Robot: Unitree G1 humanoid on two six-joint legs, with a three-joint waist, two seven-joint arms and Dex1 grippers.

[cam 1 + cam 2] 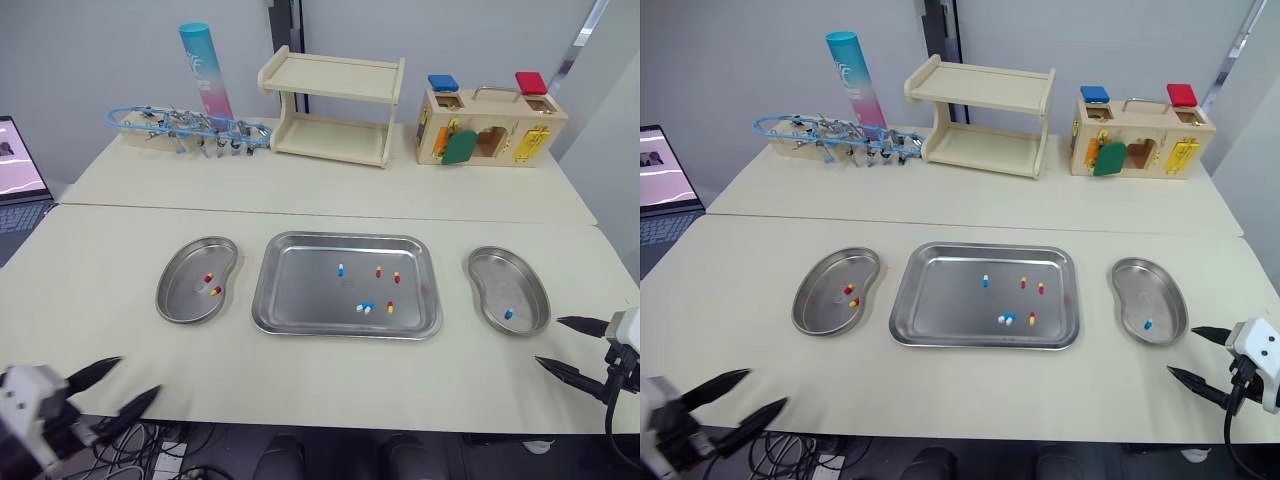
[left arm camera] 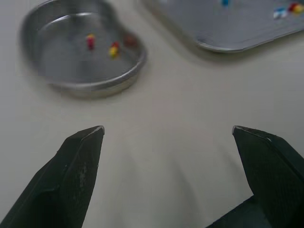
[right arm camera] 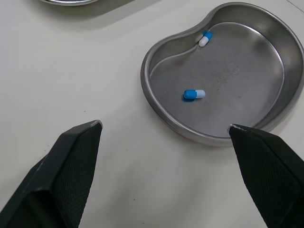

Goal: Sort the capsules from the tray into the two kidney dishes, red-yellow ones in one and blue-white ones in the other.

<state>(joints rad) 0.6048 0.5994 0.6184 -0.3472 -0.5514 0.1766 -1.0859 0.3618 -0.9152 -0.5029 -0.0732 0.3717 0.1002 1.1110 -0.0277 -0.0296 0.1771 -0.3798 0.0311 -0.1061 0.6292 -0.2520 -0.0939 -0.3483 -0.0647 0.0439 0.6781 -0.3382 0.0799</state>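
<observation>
In the left eye view, the tray (image 1: 275,300) sits in the middle of the table (image 1: 100,260). It holds three red-yellow capsules (image 1: 379,271) and what look like three blue-white capsules (image 1: 340,269), two of them touching. At 9 o'clock from the tray is the left dish (image 1: 185,305), with two red-yellow capsules (image 1: 208,279) inside. At 3 o'clock is the right dish (image 1: 500,275), with a blue-white capsule (image 1: 508,314). The left gripper (image 1: 135,378) hangs at about 7 o'clock from the tray and the right gripper (image 1: 550,342) at about 4 o'clock. The right eye view shows the same things in the same spots. In the left wrist view, the left gripper's fingers (image 2: 78,161) are spread wide with nothing between them, near the left dish. In the right wrist view, the right gripper's fingers (image 3: 71,161) are spread wide too and hold nothing. A second blue-white shape sits by the right dish's wall. It is a capsule, not just a shine. I think the job is part done and the robot is between picks. Next, one gripper should reach to the tray, come down over one capsule and pinch it gently, since they are small and may roll.
</observation>
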